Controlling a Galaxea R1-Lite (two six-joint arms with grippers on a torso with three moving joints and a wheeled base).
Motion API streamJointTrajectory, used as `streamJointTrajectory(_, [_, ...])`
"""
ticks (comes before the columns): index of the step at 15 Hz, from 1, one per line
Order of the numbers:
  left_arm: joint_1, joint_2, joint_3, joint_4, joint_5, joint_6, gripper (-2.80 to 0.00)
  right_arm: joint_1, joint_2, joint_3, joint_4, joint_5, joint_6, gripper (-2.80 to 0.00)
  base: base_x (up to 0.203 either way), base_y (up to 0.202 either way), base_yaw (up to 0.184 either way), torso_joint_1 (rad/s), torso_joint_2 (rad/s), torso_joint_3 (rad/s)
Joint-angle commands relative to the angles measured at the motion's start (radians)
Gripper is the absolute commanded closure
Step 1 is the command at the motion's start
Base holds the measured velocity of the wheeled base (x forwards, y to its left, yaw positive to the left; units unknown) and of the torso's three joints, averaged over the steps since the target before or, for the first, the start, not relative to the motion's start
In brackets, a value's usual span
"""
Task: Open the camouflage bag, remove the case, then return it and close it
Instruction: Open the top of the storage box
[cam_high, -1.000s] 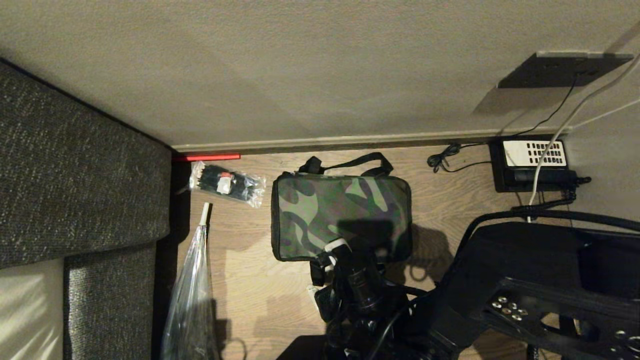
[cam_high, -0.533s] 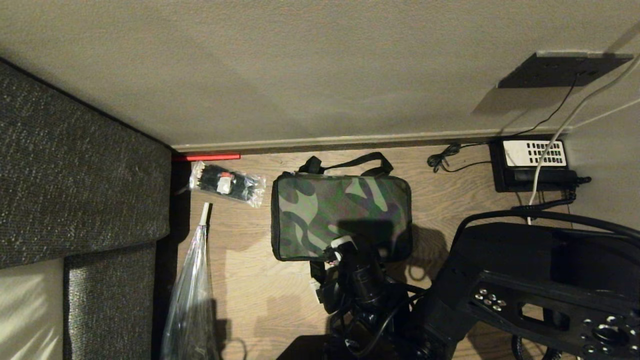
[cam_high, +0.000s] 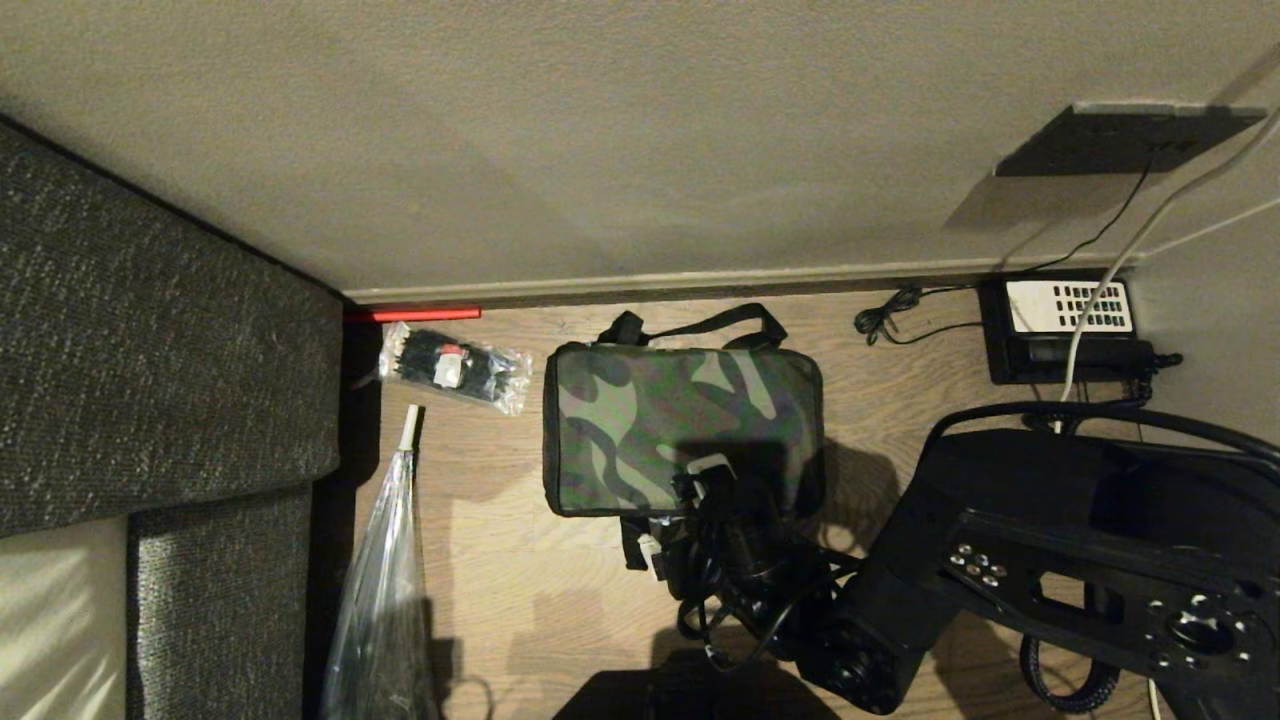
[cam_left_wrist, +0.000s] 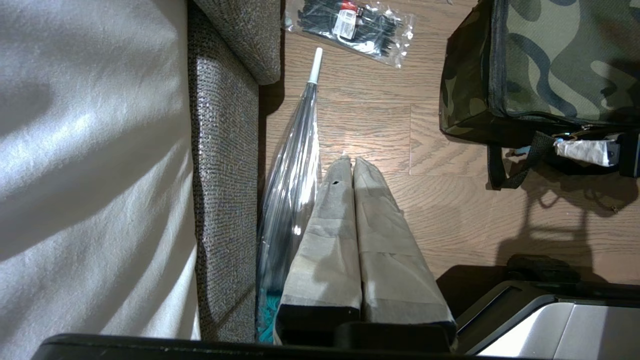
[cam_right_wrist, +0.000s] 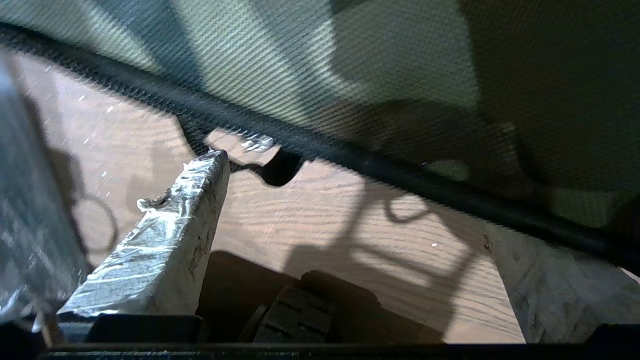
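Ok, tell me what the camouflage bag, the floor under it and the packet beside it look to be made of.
The camouflage bag: woven synthetic cloth, matte; the right wrist view shows a fine weave. The floor: wood or wood-look planks, low sheen, with grain lines and board seams; which one cannot be told. The packet: thin clear plastic film, glossy and crinkled, with black ties inside.

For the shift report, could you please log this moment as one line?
bag: camouflage bag zipped, on floor | right gripper: fingers open at bag's near edge, holding nothing | left gripper: shut, parked
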Motion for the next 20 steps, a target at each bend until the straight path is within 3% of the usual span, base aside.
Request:
streamJointTrajectory(1, [0.000, 0.000, 0.002, -0.001, 0.001, 0.000, 0.00, -0.001, -0.006, -0.010, -0.004, -0.010, 0.007, -2.80, 0.000, 0.000, 0.000, 0.000, 0.00, 0.000])
streamJointTrajectory(5, [0.000, 0.000, 0.002, -0.001, 0.001, 0.000, 0.00, 0.007, -0.029, -0.011, 0.083, 0.000, 0.106, -2.80, 0.000, 0.000, 0.000, 0.000, 0.00, 0.000])
streamJointTrajectory(10, [0.000, 0.000, 0.002, -0.001, 0.001, 0.000, 0.00, 0.069, 0.001, -0.064, 0.151, -0.021, 0.298, -2.80, 0.000, 0.000, 0.000, 0.000, 0.00, 0.000])
streamJointTrajectory(20, [0.000, 0.000, 0.002, -0.001, 0.001, 0.000, 0.00, 0.043, 0.061, -0.173, 0.138, -0.062, 0.288, -2.80, 0.000, 0.000, 0.000, 0.000, 0.00, 0.000])
